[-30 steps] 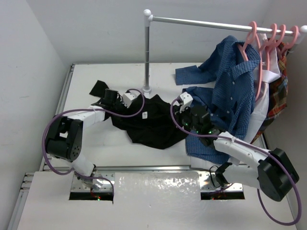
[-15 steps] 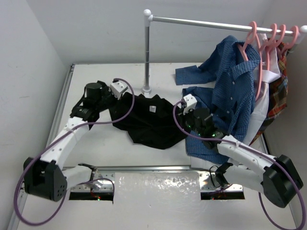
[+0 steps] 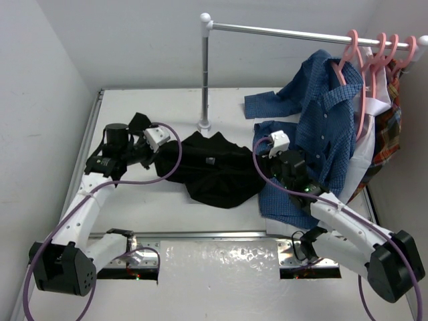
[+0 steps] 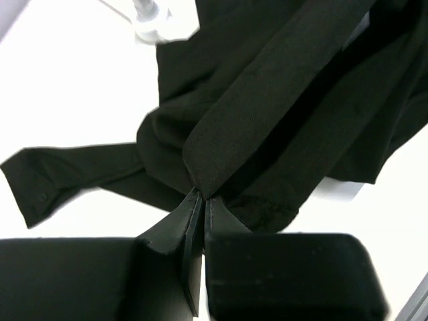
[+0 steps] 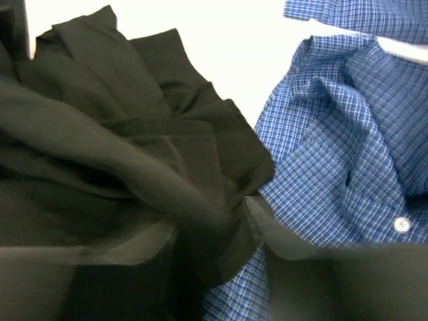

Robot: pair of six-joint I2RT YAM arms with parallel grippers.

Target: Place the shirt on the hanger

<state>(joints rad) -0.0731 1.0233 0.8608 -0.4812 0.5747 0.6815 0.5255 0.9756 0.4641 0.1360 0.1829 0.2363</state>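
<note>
So the shirt is lying crumpled on the bench, just in front of the foot of the pole, and it isn't on any hanger yet. The left jaws are pressed tight together on a folded edge of it, left of the pole, and the cloth runs up from them in a taut ridge (one sleeve trails off flat on the bench, further left of the pole). The right jaws sit at the shirt's other edge, right of the pole, parted with a bunch of black cloth in the gap. Can't tell if they're actually gripping it. The blue shirt is heaped right against that edge. The pink hangers hang on the rail at the end farthest from the pole, well apart from the shirt, with a plaid thing behind them.
</note>
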